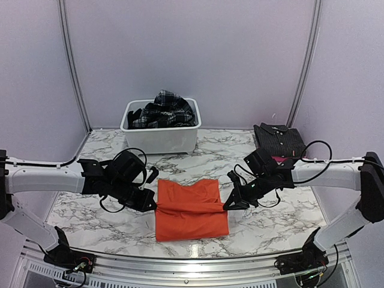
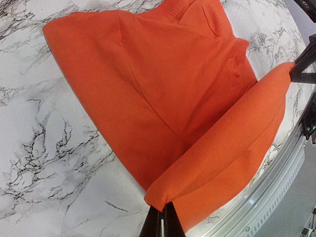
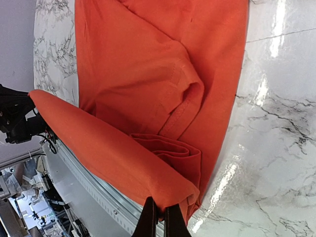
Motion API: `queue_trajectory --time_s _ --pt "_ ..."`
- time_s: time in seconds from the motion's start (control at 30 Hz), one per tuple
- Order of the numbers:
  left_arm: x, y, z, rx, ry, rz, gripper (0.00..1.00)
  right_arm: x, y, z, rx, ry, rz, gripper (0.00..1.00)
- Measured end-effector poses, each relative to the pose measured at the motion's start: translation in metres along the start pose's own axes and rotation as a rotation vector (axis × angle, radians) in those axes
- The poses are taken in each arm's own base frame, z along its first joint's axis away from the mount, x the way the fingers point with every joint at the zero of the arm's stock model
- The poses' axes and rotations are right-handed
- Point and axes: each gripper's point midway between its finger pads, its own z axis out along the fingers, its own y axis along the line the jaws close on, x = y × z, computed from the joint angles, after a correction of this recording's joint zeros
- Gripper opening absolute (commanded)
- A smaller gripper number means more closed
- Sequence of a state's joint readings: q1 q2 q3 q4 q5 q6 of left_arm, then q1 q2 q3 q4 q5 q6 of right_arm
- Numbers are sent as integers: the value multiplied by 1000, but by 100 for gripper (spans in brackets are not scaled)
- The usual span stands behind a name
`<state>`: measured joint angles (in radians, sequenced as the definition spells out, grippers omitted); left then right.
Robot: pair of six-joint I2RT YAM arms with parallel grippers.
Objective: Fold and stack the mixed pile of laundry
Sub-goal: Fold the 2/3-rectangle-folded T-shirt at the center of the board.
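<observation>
Orange shirt (image 1: 192,210) at lower centre is mid-fold — left gripper (image 1: 151,204) and right gripper (image 1: 230,205) each clamped on its lifted edge — so next, probably, carry that edge level up-frame.

A white plastic tub (image 1: 161,139) stands at the back of the table (image 1: 96,204), a little left of the middle and close to the rear wall (image 1: 192,54). The tabletop is white marble with dark grey veins. A shiny metal rail (image 1: 180,271) runs along its near edge. Pale grey panels close in three sides, with a thin upright strip (image 1: 73,60) at each rear corner.
</observation>
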<state>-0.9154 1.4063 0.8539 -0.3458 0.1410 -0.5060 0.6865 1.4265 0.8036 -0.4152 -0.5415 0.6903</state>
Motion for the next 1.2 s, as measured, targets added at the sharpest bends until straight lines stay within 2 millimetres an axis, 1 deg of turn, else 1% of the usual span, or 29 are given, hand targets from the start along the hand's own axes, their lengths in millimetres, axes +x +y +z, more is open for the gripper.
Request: queue_trajectory --time_s 0.07,0.13,0.23,0.33,0.47,0.6,0.73,0.93,1.03,1.13,1.2 --pt "-4 -2 -2 -2 -6 -3 0 -1 2 -2 10 10 3 0" --pt "-9 -1 -3 -16 -6 -7 0 -9 8 -4 13 7 1 0" --pt "-21 -1 -6 -30 -18 -10 0 -29 20 -9 4 -20 -12 0" --pt "-38 0 -12 -40 -42 -9 0 -50 24 -17 -5 -52 -15 0" --pt "-60 2 -15 -51 -68 -5 0 -78 21 -23 2 -82 -10 0" --pt "-76 13 -9 -76 -66 -6 0 -105 13 -23 2 -92 -5 0" --pt "-90 30 0 -107 -60 -24 0 -133 10 -18 -11 -88 -16 0" --pt "-104 57 15 -148 -40 -58 0 -172 20 -3 -53 -77 -66 0" --pt "-108 67 20 -162 -34 -75 0 -187 23 5 -71 -71 -86 0" --pt "-112 76 27 -175 -22 -89 0 -200 20 13 -75 -70 -95 0" --pt "-115 79 34 -182 -13 -92 0 -207 12 16 -73 -71 -91 0"
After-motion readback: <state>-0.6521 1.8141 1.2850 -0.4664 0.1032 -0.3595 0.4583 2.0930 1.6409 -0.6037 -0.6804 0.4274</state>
